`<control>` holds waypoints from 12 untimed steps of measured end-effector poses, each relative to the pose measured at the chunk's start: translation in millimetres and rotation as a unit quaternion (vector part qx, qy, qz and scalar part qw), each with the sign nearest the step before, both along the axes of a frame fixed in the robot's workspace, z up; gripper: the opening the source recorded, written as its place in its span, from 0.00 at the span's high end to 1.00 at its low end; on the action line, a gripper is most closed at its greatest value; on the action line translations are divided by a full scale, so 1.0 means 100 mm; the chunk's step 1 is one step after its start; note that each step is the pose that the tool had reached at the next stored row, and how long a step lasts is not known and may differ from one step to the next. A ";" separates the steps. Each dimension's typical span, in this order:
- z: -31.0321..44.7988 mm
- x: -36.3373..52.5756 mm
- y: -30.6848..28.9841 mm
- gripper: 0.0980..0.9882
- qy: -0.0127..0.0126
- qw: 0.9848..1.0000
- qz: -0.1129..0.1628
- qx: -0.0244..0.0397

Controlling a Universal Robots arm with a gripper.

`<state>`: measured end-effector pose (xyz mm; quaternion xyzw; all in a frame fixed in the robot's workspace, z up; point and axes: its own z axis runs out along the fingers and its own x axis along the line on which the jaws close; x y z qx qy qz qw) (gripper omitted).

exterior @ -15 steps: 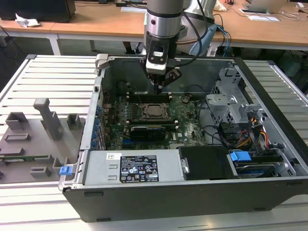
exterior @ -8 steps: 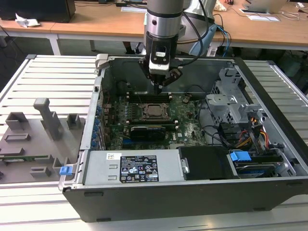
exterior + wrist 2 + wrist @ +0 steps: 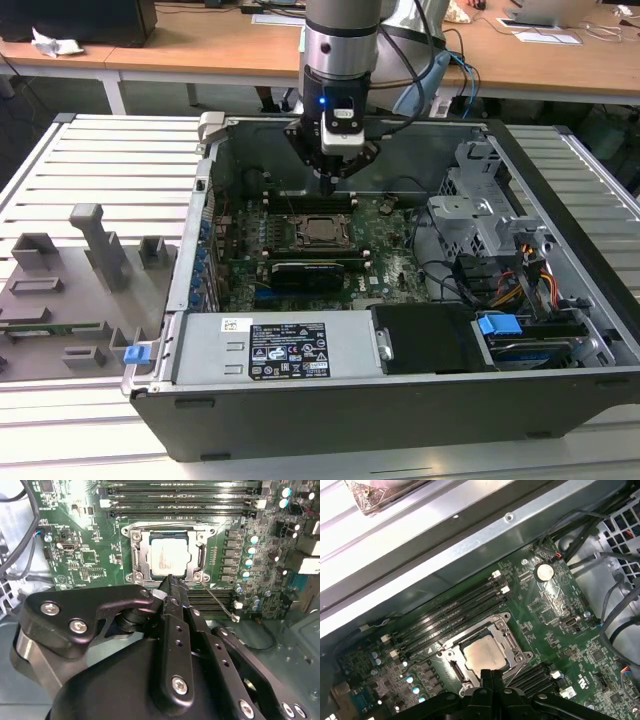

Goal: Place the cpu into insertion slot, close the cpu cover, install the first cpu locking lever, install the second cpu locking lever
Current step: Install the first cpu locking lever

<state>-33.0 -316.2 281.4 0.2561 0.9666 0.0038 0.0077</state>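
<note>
I start with the slatted grey desk (image 3: 100, 150). It carries an open computer case (image 3: 420, 410), and on the exterior view's left a grey fixture tray (image 3: 60, 300) lies beside it. The arm (image 3: 340, 50) comes straight down into the case from above.

The green motherboard (image 3: 390, 270) (image 3: 85, 555) (image 3: 555, 610) lies flat on the case floor. Banks of long black memory slots (image 3: 310, 200) (image 3: 180, 502) (image 3: 455, 612) run along two opposite sides of the socket.

From the exterior view, the jaws hang low over the board. Their tip is just beside the socket, on the side towards the far wall of the case. In both wrist views the two black fingers (image 3: 172, 610) (image 3: 492, 680) are pressed together into one narrow point, and I see nothing held between them. That point sits at the socket's edge. I cannot tell whether it is touching the metal there or hovering just above it.

The insertion slot (image 3: 142, 577) (image 3: 451, 652) sits near the middle of the board. The cpu cover (image 3: 196, 555) (image 3: 506, 642) lies down flat over it, and its metal frame rings the chip on all four sides.

The cpu (image 3: 322, 230) (image 3: 170, 556) (image 3: 482, 656) is seated in the slot, level and square. Its pale metal top shows through the cover's window.

In the second wrist view a thin wire lever (image 3: 220, 604) angles away from the socket corner nearest the jaws. It crosses over the memory slots on that side, and its tip is well clear of the frame.
</note>
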 end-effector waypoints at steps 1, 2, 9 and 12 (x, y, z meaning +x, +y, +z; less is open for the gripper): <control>0.000 0.000 0.000 0.99 0.000 1.000 0.005 0.000; 0.000 0.000 0.000 0.99 0.000 1.000 0.010 0.000; 0.000 0.000 0.000 0.99 0.000 0.998 0.062 0.000; 0.000 0.000 0.000 0.99 0.000 0.996 0.089 0.000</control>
